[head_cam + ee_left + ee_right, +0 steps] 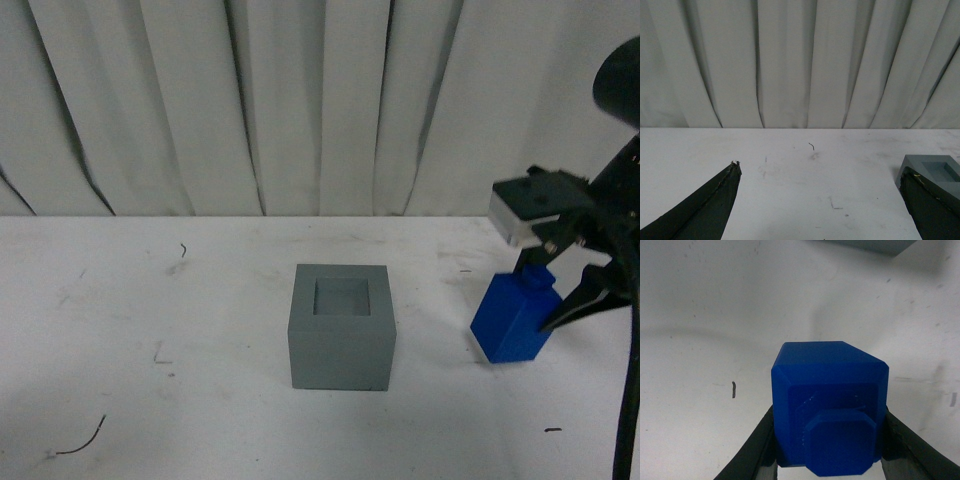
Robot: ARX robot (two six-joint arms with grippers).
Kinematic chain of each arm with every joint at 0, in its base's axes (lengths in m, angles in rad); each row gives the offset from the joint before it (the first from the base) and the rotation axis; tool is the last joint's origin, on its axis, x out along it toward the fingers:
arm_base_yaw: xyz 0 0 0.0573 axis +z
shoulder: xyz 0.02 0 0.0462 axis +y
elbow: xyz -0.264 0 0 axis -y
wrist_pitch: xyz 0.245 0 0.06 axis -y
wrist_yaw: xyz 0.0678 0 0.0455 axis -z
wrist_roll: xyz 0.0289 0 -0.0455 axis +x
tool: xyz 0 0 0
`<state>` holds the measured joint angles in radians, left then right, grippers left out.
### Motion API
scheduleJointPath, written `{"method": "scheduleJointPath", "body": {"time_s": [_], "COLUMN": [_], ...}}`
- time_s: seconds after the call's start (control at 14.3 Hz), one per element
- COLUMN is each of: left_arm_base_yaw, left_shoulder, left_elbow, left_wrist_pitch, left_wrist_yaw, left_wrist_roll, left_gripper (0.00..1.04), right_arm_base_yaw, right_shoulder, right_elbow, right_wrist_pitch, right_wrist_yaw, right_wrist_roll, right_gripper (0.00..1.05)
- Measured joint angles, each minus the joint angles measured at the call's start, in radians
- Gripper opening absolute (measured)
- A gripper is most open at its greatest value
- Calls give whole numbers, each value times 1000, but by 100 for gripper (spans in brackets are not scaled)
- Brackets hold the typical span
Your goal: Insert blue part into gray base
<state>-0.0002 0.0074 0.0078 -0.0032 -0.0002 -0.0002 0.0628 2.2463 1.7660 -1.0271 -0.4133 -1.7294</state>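
My right pincer (556, 290) is clamped on the tilted blue part (510, 325), down at the counter (150, 300) and apart to the right of the base (340, 335), while my left pincer (820, 170) hangs released.

White scuffed table (150, 300) holds the gray base (340, 340) centrally, the tilted blue part (512, 325) perhaps resting at right, and a thin dark scrap (82, 440).

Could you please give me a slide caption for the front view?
Right tool grips the tilted blue part beside the gray base, whose recess is empty.
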Motion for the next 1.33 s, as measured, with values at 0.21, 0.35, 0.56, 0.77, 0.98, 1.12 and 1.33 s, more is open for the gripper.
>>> {"method": "scheduleJointPath", "body": {"time_s": [0.21, 0.35, 0.56, 0.77, 0.98, 1.12, 1.33], "left_arm_base_yaw": [0, 0, 0, 0, 0, 0, 0], "left_shoulder": [0, 0, 0, 0, 0, 0, 0], "left_elbow": [0, 0, 0, 0, 0, 0, 0], "left_wrist_pitch": [0, 0, 0, 0, 0, 0, 0], "left_wrist_yaw": [0, 0, 0, 0, 0, 0, 0], "left_wrist_roll": [0, 0, 0, 0, 0, 0, 0], "left_gripper": [98, 98, 98, 98, 98, 98, 98], "right_arm_base_yaw": [4, 37, 163, 274, 325, 330, 329], "right_shoulder": [-132, -137, -135, -61, 8, 41, 61], "right_elbow": [14, 37, 102, 170, 256, 301, 304], "right_wrist_pitch": [-105, -123, -108, -71, -77, -93, -97], "right_wrist_yaw": [-63, -63, -80, -47, -14, 0, 50], "right_wrist_roll": [17, 48, 147, 326, 439, 459, 447], "right_gripper": [47, 47, 47, 47, 47, 47, 47]}}
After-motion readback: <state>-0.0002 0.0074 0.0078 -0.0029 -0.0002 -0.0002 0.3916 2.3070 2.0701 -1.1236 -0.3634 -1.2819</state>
